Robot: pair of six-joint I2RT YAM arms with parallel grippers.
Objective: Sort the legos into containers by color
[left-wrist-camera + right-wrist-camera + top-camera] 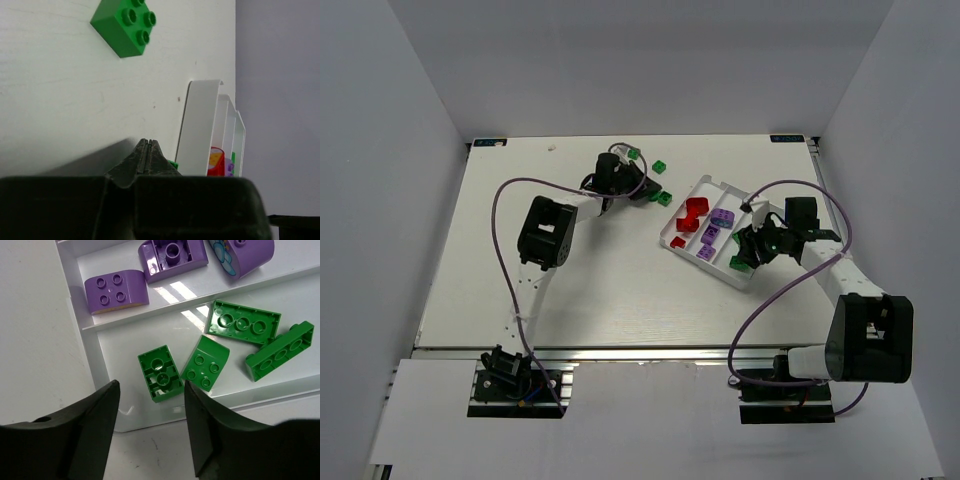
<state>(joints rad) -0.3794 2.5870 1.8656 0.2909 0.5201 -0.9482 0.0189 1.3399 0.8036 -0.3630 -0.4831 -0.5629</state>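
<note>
Tray (197,125) wall beside closed left claw (146,145), green brick (125,25) ahead

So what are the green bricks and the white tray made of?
The green bricks look like hard, glossy plastic: moulded studs, crisp edges and a slight shine. The white tray seems to be thin, smooth plastic too, as its floor shows bright glare.

A lab test cell: plain white walls (410,100) enclose the table (610,290).
</note>
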